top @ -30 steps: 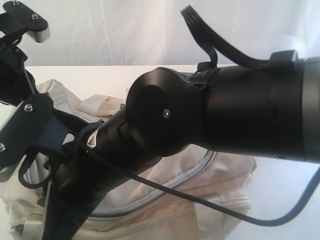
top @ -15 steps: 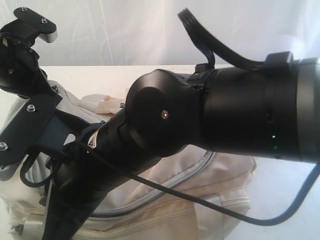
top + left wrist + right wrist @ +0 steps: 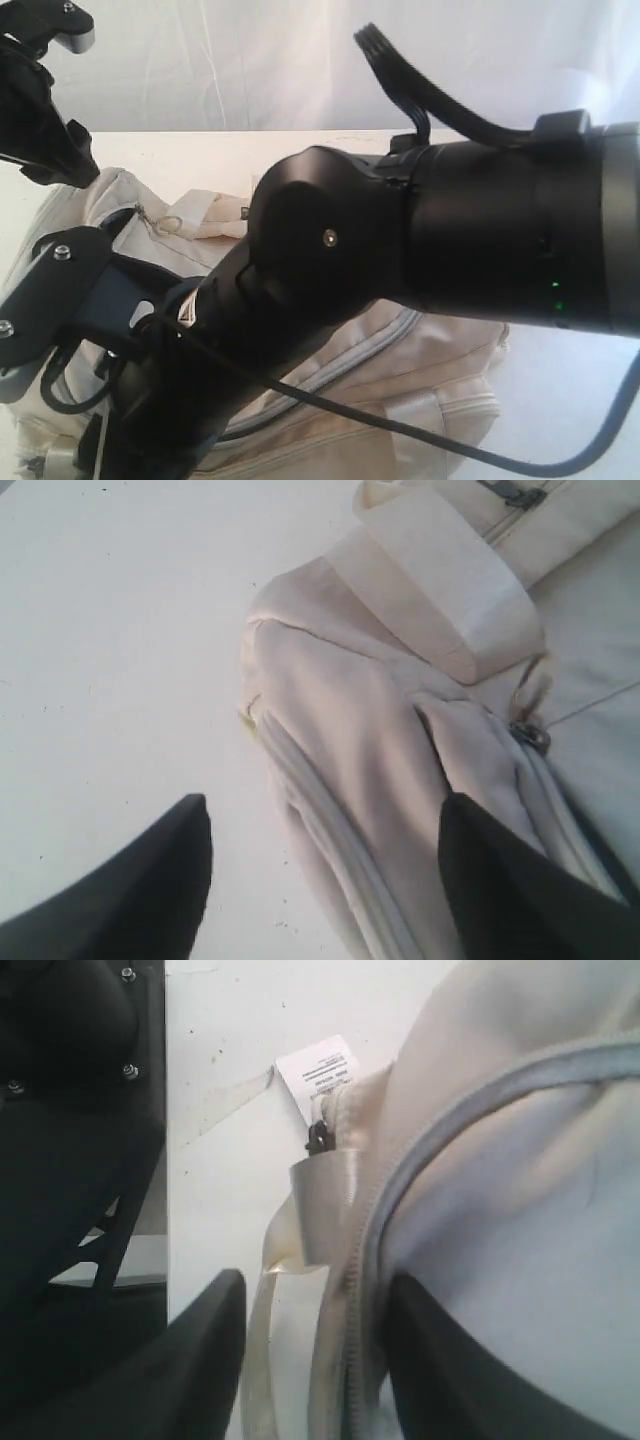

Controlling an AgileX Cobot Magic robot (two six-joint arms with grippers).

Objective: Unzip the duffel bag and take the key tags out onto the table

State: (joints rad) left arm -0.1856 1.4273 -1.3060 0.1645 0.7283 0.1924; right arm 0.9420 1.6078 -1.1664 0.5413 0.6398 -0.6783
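Note:
The cream duffel bag (image 3: 440, 370) lies on the white table (image 3: 330, 145), mostly hidden behind my black right arm (image 3: 330, 240). In the left wrist view my left gripper (image 3: 322, 810) hangs open above the bag's end (image 3: 350, 720), with one finger over the table (image 3: 100, 630) and the other over fabric near a zipper pull (image 3: 530, 735). My right gripper (image 3: 315, 1305) is open astride the bag's grey zipper edge (image 3: 365, 1260) and a pale strap (image 3: 325, 1210). One finger is on the table side, the other on the bag's pale grey side. No key tags show.
A white paper label (image 3: 318, 1072) and a black D-ring (image 3: 318, 1138) sit at the bag's end. A small metal ring (image 3: 170, 222) lies on the bag by a folded strap (image 3: 205, 215). My left arm (image 3: 40, 110) is at the upper left. A dark robot base (image 3: 70, 1160) borders the table.
My left arm has lifted up and away to the left, uncovering the metal ring and the bag's top. My right arm's wrist bracket has sunk lower.

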